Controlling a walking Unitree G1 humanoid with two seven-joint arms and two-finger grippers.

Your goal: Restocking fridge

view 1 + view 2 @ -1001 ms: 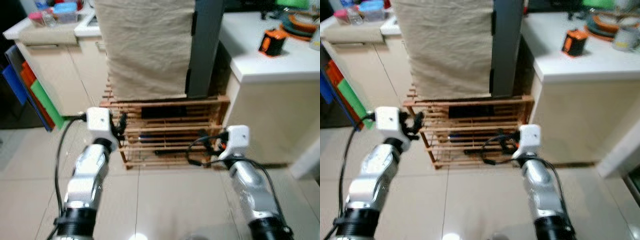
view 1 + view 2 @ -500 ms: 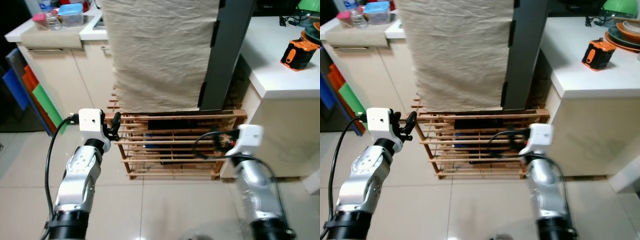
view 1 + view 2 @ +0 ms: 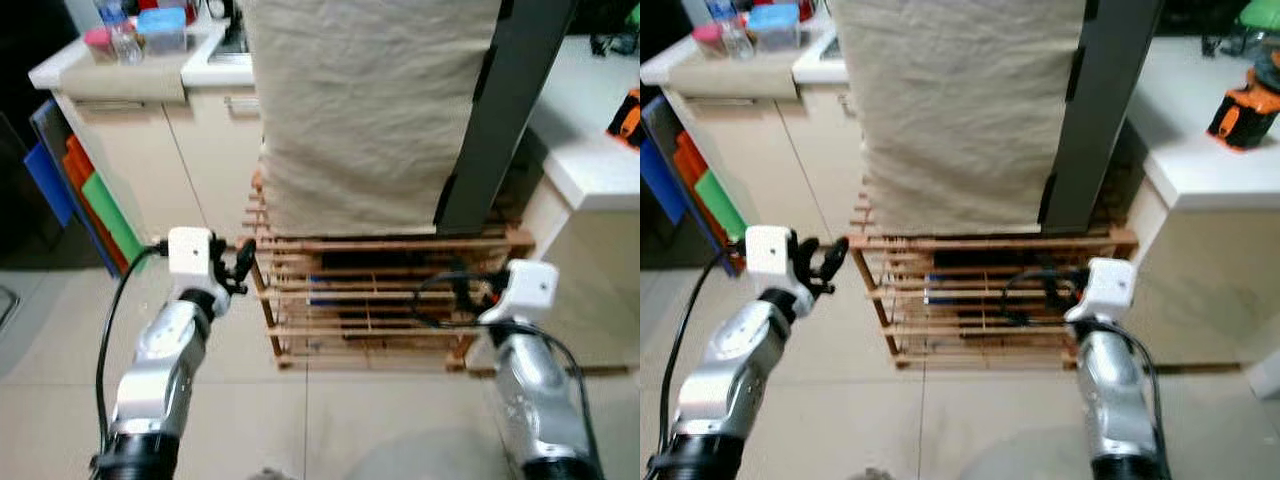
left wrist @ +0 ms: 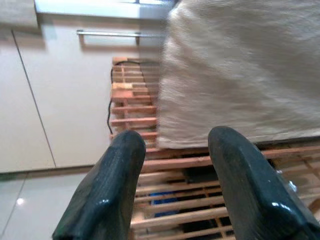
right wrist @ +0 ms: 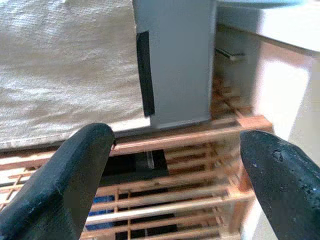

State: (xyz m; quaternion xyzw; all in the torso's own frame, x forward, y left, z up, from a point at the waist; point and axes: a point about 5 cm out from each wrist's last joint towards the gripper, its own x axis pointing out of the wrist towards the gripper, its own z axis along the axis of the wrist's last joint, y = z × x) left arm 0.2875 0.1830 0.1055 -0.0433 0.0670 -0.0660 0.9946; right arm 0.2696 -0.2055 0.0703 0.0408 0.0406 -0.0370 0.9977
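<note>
The tall grey fridge [image 3: 1095, 110] draped in beige cloth [image 3: 960, 110] fills the upper middle, on a slatted wooden crate [image 3: 990, 295]. Left gripper [image 3: 243, 262] and right gripper [image 5: 165, 165] hover released, empty. Door looks heavy and stiff; probably best grabbed by its dark edge

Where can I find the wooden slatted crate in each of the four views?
Left eye view: wooden crate, lower centre, between both arms.
Right eye view: same.
Left wrist view: beyond the fingers.
Right wrist view: lower half.
Shared landmark: beige cloth hanging above it.
</note>
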